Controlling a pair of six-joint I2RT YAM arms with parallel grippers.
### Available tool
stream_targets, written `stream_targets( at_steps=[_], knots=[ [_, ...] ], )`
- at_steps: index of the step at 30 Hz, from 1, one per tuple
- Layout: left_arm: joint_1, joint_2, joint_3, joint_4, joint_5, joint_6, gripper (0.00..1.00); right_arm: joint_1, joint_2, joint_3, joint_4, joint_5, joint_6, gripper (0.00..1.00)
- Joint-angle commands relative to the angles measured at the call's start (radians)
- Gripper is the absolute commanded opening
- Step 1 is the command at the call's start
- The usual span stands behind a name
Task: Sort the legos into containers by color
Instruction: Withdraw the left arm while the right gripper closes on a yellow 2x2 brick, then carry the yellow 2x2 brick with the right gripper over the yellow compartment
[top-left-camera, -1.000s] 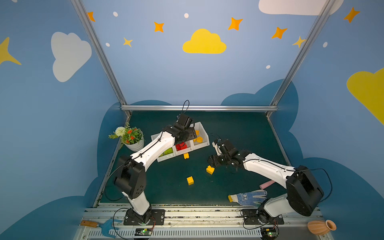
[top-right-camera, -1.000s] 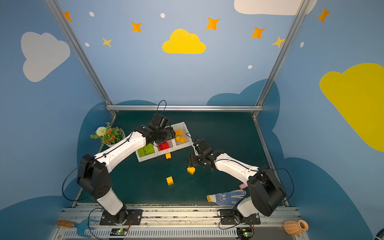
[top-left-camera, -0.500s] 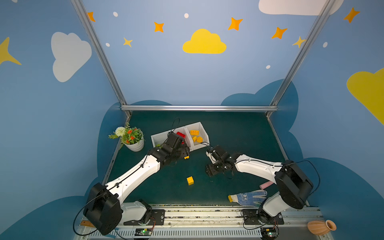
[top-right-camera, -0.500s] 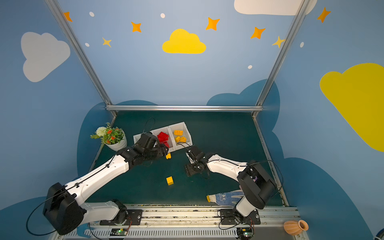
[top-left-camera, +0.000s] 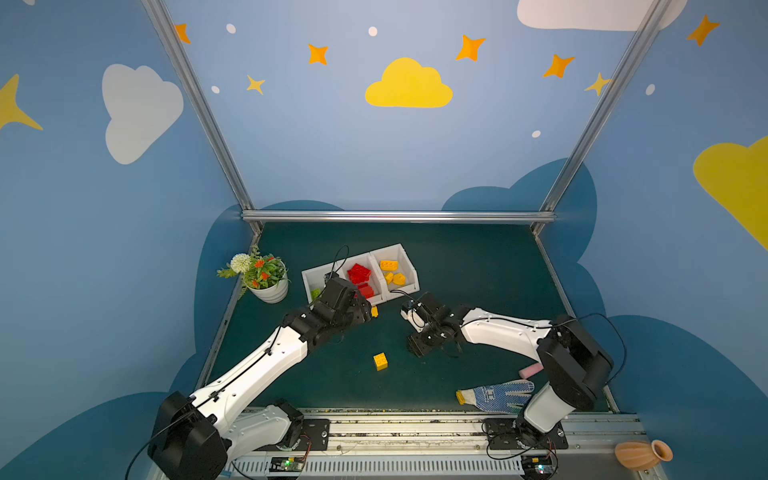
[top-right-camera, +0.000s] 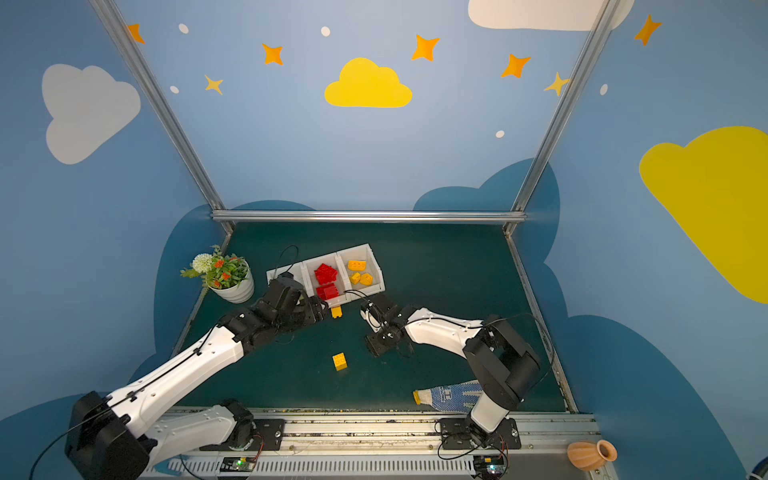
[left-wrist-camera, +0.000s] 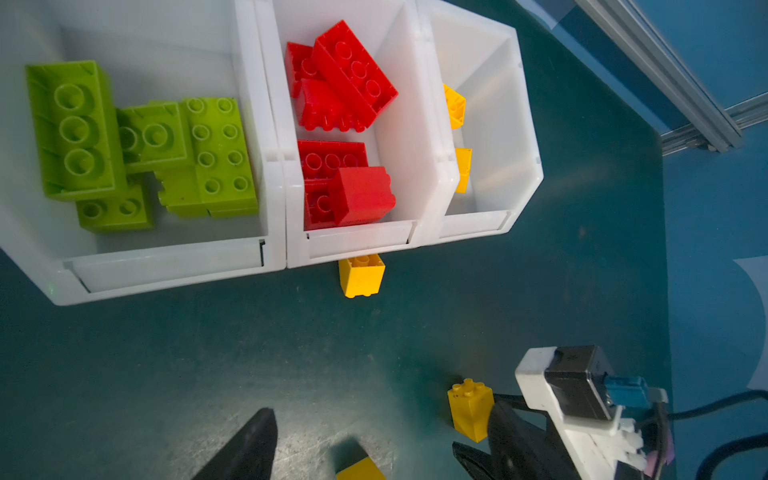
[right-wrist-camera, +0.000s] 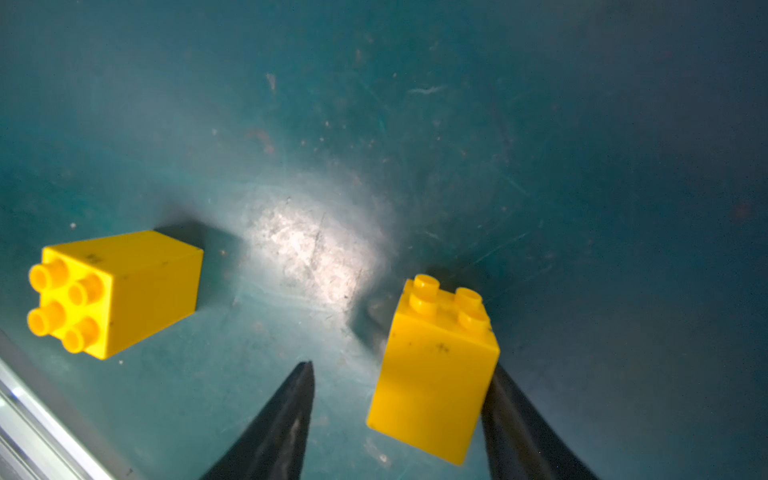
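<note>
right gripper (right-wrist-camera: 401, 368): jaws part open, not yet clamped | tall yellow studded plastic brick (right-wrist-camera: 436, 374): on its side between jaws, long axis level, touching one, gap to the other | mid dark-green surface (right-wrist-camera: 582, 166), toward its near edge from the white three-bin plastic row (left-wrist-camera: 357, 243) | left gripper (top-left-camera: 366, 309): jaws open, empty, farther | both top views: brick hidden under right gripper

On the dark green table mat (top-left-camera: 478, 266) a white ribbed flower pot (top-left-camera: 270, 293) of green leaves and orange and white blooms stands at the left edge, while front right lie a white knitted glove with blue dots (top-left-camera: 498, 395) and, just beside it, a pink cylinder (top-left-camera: 530, 370) — and off the mat, a terracotta vase (top-left-camera: 642, 454) on its side.
</note>
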Motion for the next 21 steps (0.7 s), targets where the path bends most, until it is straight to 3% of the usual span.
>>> stream_targets(
  at_steps=[1,9,15,21],
  knots=[
    [0.002,-0.016,-0.009,-0.022,-0.021,-0.011,0.79,0.009,0.027,0.035,-0.042,0.046,-0.017,0.53],
    [0.002,-0.030,-0.016,-0.043,-0.032,-0.011,0.79,0.023,0.061,0.078,-0.079,0.163,0.014,0.37],
    [0.001,-0.040,-0.024,-0.051,-0.034,-0.012,0.79,0.026,0.063,0.098,-0.106,0.166,0.018,0.24],
    [0.002,-0.059,-0.052,-0.038,-0.035,-0.017,0.80,0.008,0.029,0.125,-0.117,0.146,0.025,0.20]
  ],
)
